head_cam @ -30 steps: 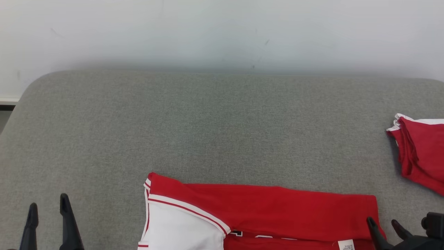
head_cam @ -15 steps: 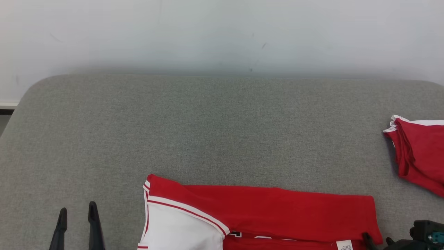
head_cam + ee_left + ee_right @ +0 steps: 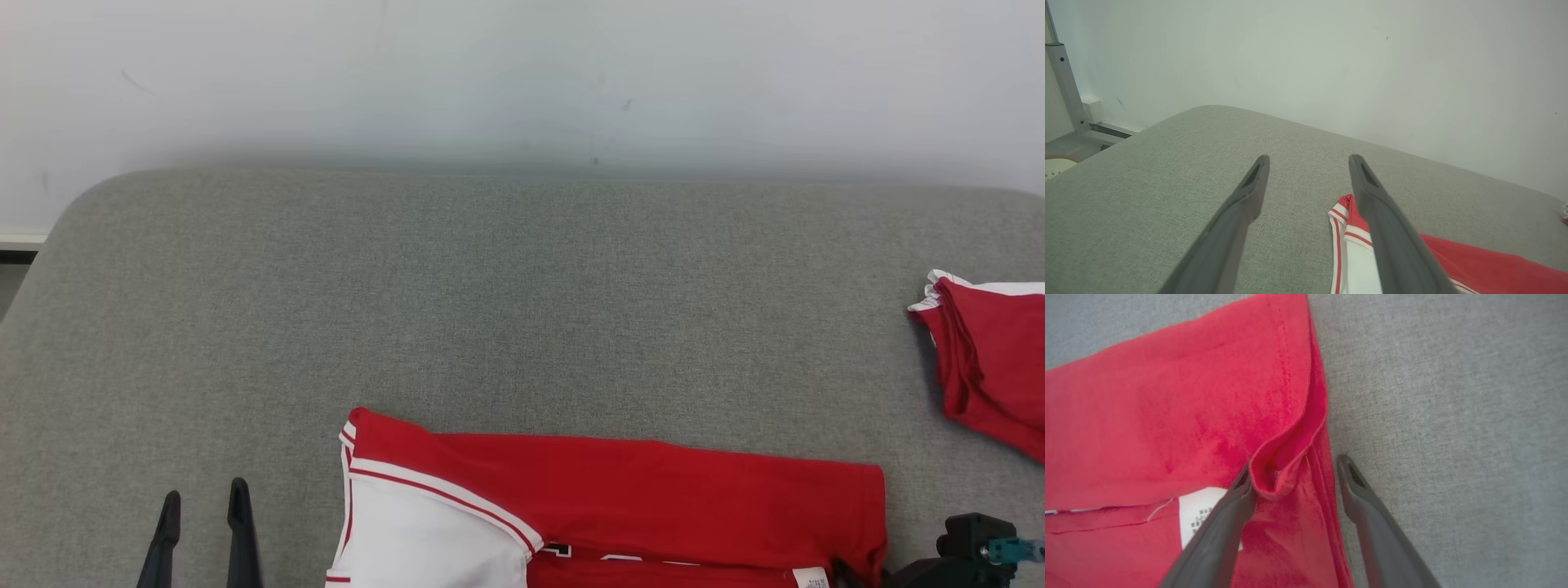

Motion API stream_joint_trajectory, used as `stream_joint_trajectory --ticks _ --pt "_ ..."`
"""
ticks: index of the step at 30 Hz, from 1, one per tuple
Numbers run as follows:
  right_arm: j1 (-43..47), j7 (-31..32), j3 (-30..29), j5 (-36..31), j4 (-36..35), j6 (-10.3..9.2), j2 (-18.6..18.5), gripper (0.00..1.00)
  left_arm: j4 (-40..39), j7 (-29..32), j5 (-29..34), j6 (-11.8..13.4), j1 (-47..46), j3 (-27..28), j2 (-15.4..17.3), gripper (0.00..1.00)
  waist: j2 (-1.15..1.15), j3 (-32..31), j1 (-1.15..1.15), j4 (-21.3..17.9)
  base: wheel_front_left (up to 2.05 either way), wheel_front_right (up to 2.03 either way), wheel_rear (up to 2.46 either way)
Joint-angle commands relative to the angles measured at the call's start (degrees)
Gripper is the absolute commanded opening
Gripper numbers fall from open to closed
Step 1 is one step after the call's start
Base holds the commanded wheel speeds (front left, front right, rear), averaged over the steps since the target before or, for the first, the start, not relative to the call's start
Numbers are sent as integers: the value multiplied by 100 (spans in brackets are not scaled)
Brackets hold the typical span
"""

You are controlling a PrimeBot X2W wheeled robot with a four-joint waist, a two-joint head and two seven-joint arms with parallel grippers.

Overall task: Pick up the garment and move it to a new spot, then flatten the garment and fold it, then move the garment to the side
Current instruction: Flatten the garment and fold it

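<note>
Red-and-white garment (image 3: 620, 506), half-folded, lies at 6 o'clock on the grey surface (image 3: 490, 286). The left hand (image 3: 205, 490), spread and empty, hovers at 7 o'clock. The right hand (image 3: 1295, 467), spread, straddles the hem corner (image 3: 1300, 428) at 5 o'clock. The cloth is judged soft, light and limp, best pinched through both layers there.

**Inspector:** Any legible markings?

**Assessor:** One white care label (image 3: 1202, 512) on the red garment (image 3: 620, 490), near its hemmed corner. It carries several lines of small dark print, too small and blurred to read.

**Inspector:** Anything further?

**Assessor:** Some black print (image 3: 563, 550) on the garment, beside the white sleeve. The folded-over red cloth covers most of it, so no character can be identified.
</note>
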Motion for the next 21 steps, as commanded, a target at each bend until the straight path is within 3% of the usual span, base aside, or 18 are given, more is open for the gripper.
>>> stream_joint_trajectory --ticks 1,3,12,21 --pt "20 74 144 42 204 29 128 31 2 -14 46 -18 -86 -5 -11 100 1 13 0 -2 0 0 0" --pt "-14 35 195 33 245 30 129 0 17 -13 61 -32 -104 -15 -24 100 1 25 0 -2 0 0 0" --pt "-401 -434 -202 -77 493 8 72 0 86 -14 57 -47 -96 -55 -58 100 1 53 0 -46 0 0 0" --pt "-492 -553 -1448 -950 41 5 52 0 41 -13 56 11 -108 -60 -66 100 1 129 0 -244 0 0 0"
